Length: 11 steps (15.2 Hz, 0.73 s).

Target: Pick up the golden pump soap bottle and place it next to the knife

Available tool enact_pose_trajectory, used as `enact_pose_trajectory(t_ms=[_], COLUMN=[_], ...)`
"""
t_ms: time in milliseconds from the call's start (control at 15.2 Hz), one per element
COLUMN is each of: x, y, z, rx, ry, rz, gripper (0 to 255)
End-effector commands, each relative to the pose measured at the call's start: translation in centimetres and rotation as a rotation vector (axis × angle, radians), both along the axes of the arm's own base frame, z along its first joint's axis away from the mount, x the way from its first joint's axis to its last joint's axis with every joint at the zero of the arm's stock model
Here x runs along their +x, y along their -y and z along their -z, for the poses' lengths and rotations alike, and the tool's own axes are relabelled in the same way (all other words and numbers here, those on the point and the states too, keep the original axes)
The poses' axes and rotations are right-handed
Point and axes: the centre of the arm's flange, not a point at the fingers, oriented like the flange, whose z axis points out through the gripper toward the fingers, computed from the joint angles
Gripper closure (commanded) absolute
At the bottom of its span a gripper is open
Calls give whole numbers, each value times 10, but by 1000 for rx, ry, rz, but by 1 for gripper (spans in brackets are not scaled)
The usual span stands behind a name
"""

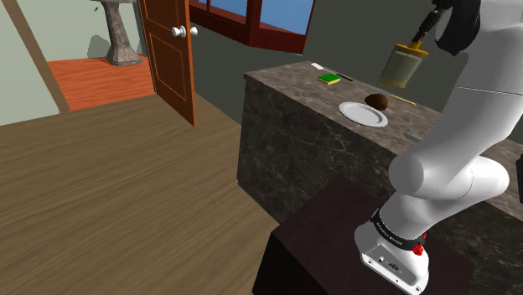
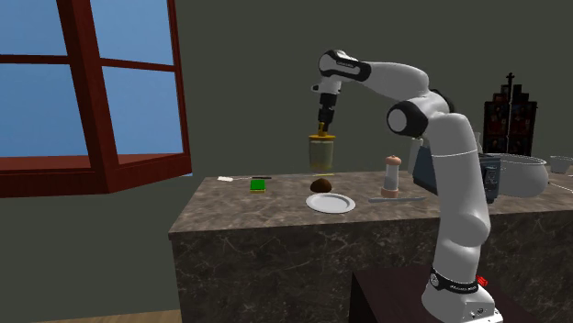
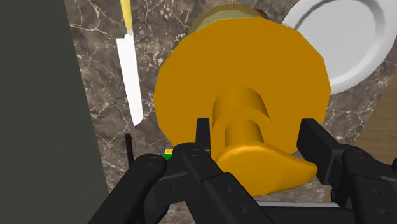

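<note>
Hand (image 3: pixel 257 132) on golden bottle (image 3: pixel 222 70), knife (image 3: pixel 129 73) beside

The shoulder view looks down from behind the stand (image 1: pixel 318 243) toward the counter (image 1: pixel 285 134) at 1 o'clock, the second exterior view faces the counter level, the wrist view peers down close, and all share the plate (image 1: pixel 363 113) and bottle (image 1: pixel 402 67).

No legible writing; tiny marks on the arm's base band (image 1: pixel 390 231) unreadable.
</note>
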Motion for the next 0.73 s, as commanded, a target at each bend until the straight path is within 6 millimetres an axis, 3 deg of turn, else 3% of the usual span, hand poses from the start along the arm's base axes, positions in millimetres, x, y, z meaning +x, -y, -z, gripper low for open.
enact_pose_trajectory(t_ms=[0,330,660], x=[-18,-65,-65], y=[16,61,61], z=[1,1,27], rx=[-1,-1,-1], ry=[1,1,1], rz=[-2,-2,-2], gripper=[255,255,255])
